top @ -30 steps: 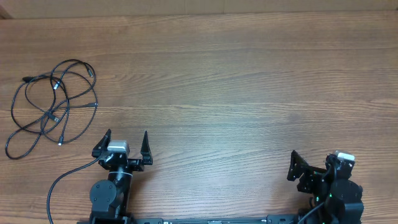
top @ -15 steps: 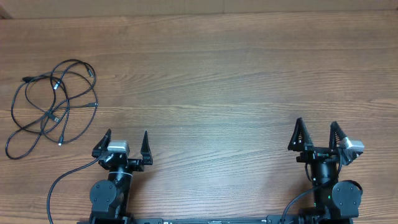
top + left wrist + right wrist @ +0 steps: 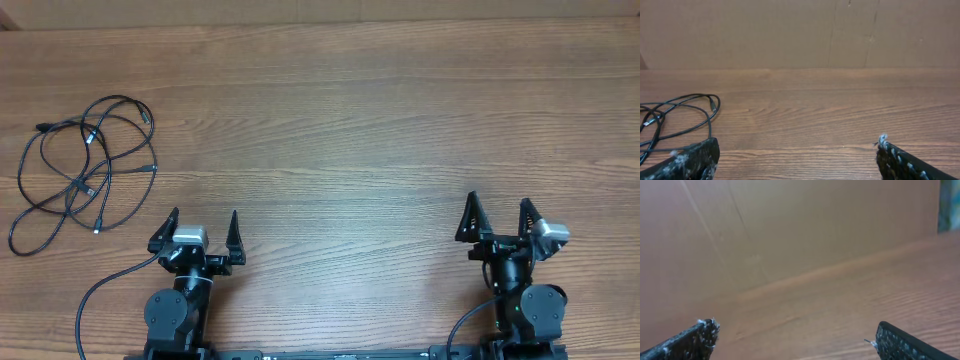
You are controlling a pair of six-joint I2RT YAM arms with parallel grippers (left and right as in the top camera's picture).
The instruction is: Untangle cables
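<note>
Risking a tighter knot by tugging the tangled cables (image 3: 78,184), far left on the table (image 3: 350,120), as one bundle; left gripper (image 3: 203,214) and right gripper (image 3: 497,200) both spread apart, empty.

Bare table (image 3: 350,130) lies open all across; only the cables (image 3: 82,185) (tangled, far left) stand in the way

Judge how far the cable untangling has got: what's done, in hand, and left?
Done: nothing; the cables lie in one tangled heap at the left of the table. In hand: nothing; the left pincer and right pincer are both open, empty and apart from the heap. Left: everything, gripping and pulling the cords apart.
</note>
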